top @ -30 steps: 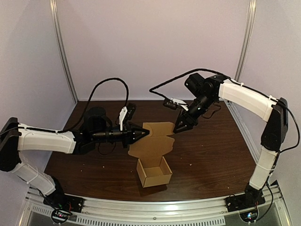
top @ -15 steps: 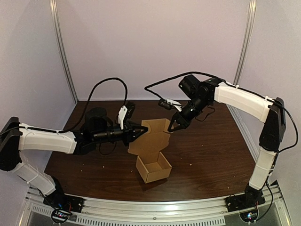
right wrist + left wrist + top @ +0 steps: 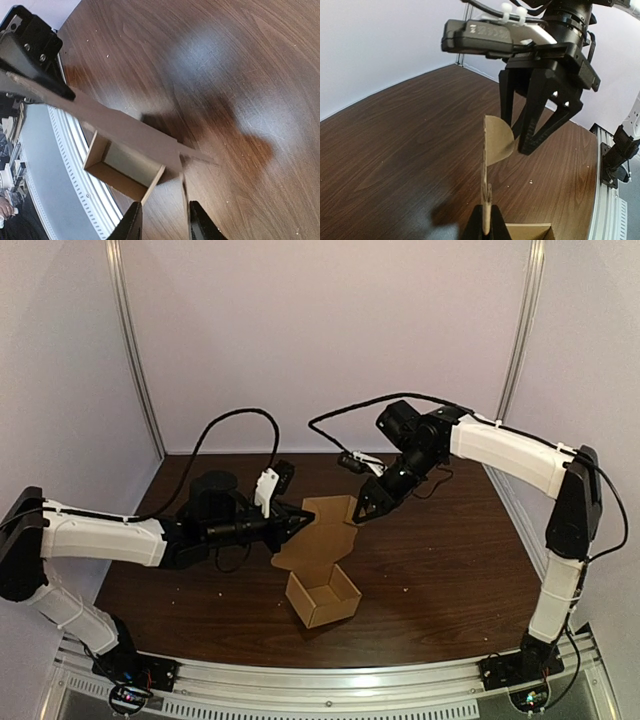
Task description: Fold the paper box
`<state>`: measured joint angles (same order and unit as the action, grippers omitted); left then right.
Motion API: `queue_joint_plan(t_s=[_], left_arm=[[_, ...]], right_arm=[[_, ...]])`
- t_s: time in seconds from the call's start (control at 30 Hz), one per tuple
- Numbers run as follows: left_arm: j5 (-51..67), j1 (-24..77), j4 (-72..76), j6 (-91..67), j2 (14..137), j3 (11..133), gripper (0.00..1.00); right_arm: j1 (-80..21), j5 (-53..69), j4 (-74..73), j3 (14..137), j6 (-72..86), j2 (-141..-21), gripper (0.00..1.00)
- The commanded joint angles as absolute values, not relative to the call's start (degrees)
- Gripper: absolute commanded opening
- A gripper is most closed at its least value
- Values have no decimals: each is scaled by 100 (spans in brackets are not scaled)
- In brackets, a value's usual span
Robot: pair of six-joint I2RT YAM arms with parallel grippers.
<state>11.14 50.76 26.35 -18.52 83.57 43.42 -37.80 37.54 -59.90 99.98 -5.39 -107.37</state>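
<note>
Top external view puts you mid-fold. The brown cardboard box [image 3: 322,598] sits open near the middle of the dark wooden counter [image 3: 450,570], with its tall lid flap [image 3: 320,535] standing up from the tray's far wall. Your left fingers [image 3: 297,523] are pressed together on the flap's left edge, pinching it upright.

In the left wrist view, your right fingers [image 3: 540,127] are spread wide, straddling the rounded side tab [image 3: 498,140] at the flap's far right corner. I cannot tell whether they touch it. The right wrist view shows the tab's thin edge between the two tips.

I judge the step in hand to be folding in the lid's side tab. Next you need to push or nip that tab and bend it square to the flap, with the left steadying the flap, before the lid comes down onto the tray.
</note>
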Motion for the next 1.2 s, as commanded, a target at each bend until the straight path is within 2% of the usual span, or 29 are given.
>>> queue_joint_plan(t_s=[0.0,0.13,0.3,0.57,1.03,1.17], left_arm=[[908,5087,2152,-1381,8023,4483,0],[1801,5089,2086,-1179,7907,4487,0],[2429,5089,2047,-1144,7878,4545,0],[2155,5087,2375,-1334,7906,4515,0],[1645,5071,2699,-1428,8096,4483,0],[1499,5063,2569,-1415,8180,4574,0]], right_arm=[[-3325,3896,-6465,10164,-888,-10071,34],[-2848,3741,-6232,10048,-1455,-9935,33],[-2821,3062,-5552,9651,-2068,-10118,31],[-2989,3838,-5319,9544,-2107,-10498,28],[-3261,4816,-5454,9202,-2425,-10304,29],[-3270,5273,-5643,9215,-2564,-10262,32]])
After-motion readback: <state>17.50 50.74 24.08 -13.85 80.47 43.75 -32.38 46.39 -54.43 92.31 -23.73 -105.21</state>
